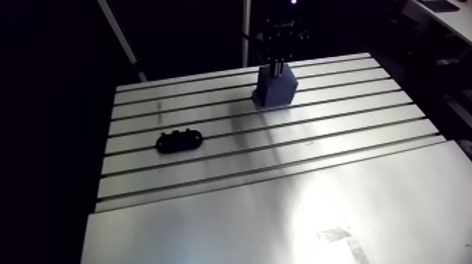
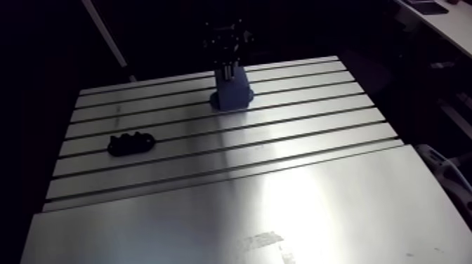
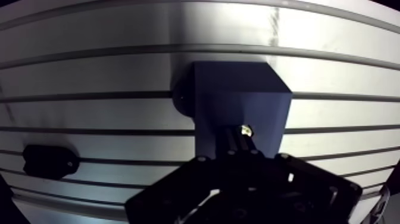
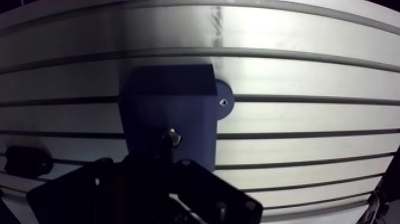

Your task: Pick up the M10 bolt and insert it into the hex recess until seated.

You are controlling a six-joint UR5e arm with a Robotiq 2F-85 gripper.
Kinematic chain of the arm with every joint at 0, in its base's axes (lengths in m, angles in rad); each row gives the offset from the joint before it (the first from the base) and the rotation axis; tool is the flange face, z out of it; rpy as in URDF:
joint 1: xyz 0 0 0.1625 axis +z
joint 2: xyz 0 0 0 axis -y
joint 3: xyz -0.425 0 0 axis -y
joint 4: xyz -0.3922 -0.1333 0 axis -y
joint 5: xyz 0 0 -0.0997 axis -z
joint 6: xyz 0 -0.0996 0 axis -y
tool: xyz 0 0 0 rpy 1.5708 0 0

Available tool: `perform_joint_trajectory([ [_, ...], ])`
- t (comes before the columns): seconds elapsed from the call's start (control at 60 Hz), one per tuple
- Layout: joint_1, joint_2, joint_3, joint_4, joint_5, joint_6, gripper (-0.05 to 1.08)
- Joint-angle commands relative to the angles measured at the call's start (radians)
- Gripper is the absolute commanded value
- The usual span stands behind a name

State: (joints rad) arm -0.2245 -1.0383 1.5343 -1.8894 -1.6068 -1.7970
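A dark blue block (image 1: 275, 90) stands on the slotted table near its far edge, and it carries a round foot with a small hole (image 4: 224, 101). My gripper (image 1: 277, 69) hangs straight over the block's top, its fingers close together. In the wrist view the gripper (image 3: 241, 136) is shut on the M10 bolt (image 3: 244, 128). Only the bolt's shiny end shows past the dark fingertips, just over the block's top face (image 3: 238, 95). The hex recess itself is hidden under the fingers.
A black oval holder (image 1: 179, 141) lies on the table's left side, well apart from the block. The table (image 1: 281, 210) runs in long slots, with a smooth plate toward the near edge. A slanted post (image 1: 121, 35) rises behind the far left corner.
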Motion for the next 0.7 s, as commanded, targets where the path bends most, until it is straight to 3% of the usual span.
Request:
perform_joint_trajectory([
  [0.017, 0.0, 0.001, -0.001, 0.0, 0.0, 0.0, 1.02],
  [0.7, -0.001, -0.005, -0.036, 0.02, 0.001, -0.014, 1.02],
])
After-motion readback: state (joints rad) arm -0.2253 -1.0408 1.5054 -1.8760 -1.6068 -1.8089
